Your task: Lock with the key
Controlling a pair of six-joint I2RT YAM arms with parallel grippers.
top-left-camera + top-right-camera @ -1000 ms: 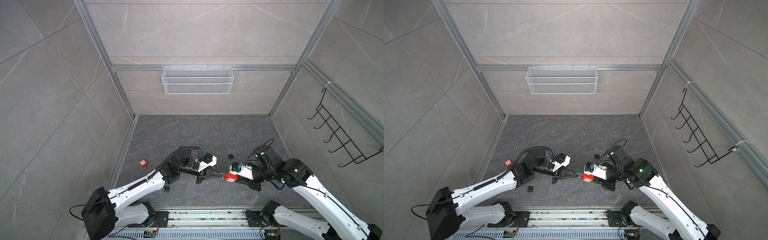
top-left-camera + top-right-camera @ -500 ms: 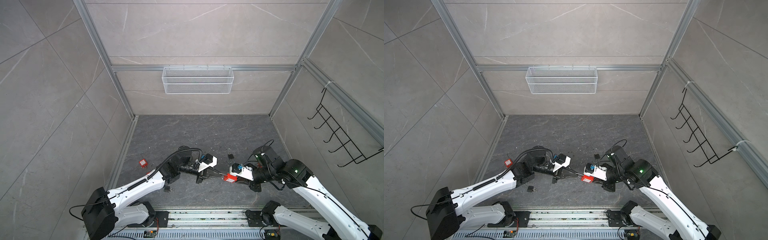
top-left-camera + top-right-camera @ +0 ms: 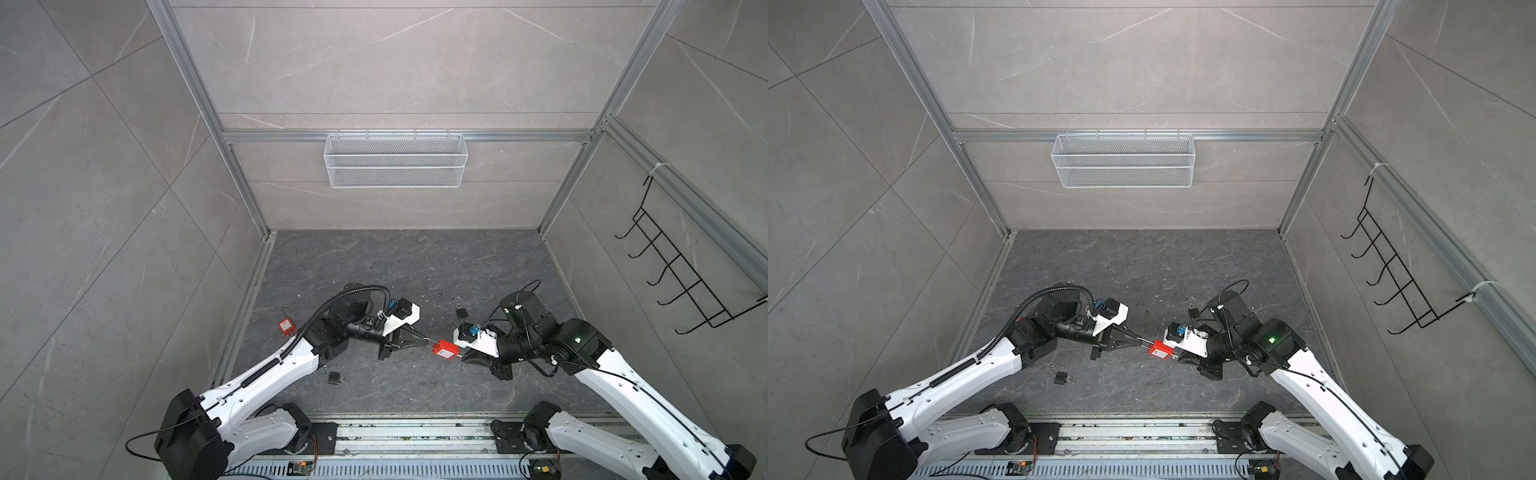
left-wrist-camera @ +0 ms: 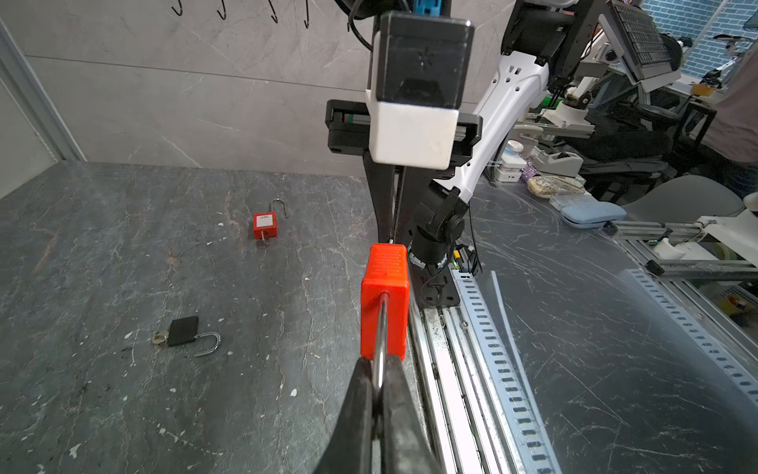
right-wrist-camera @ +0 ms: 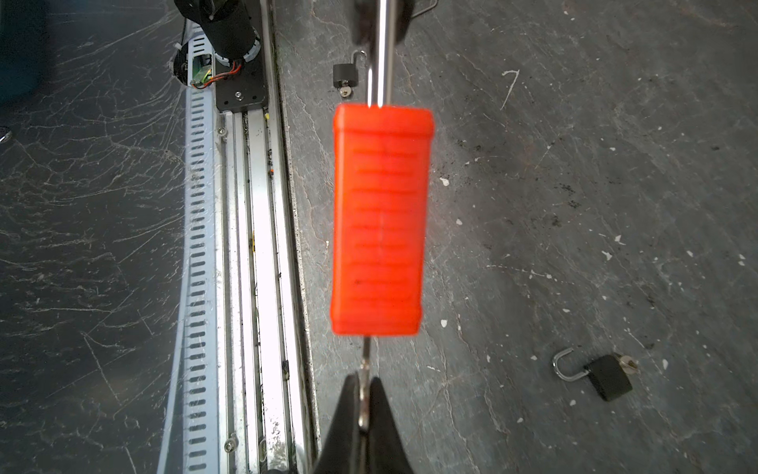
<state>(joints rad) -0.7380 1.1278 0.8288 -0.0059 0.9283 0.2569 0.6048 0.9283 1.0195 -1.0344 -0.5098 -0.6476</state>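
A red padlock (image 3: 444, 350) (image 3: 1160, 350) hangs in the air between the two arms, above the dark floor. My left gripper (image 4: 379, 369) (image 3: 428, 341) is shut on its steel shackle (image 4: 381, 328). In the right wrist view the lock's ribbed red body (image 5: 381, 221) fills the middle. The key (image 5: 363, 404) sticks out of the lock's bottom end. My right gripper (image 5: 364, 385) (image 3: 461, 357) is shut on the key's bow. The key's blade is hidden inside the lock.
A second red padlock (image 3: 285, 325) (image 4: 265, 223) lies open near the left wall. Two black padlocks with open shackles lie on the floor (image 3: 333, 377) (image 3: 460, 312). The arms' base rail (image 3: 415, 432) runs along the front edge. A wire basket (image 3: 395, 160) and a hook rack (image 3: 681, 282) hang on the walls.
My right gripper's jaws have closed onto the key. Both arms and the red padlock have moved a little to the left.
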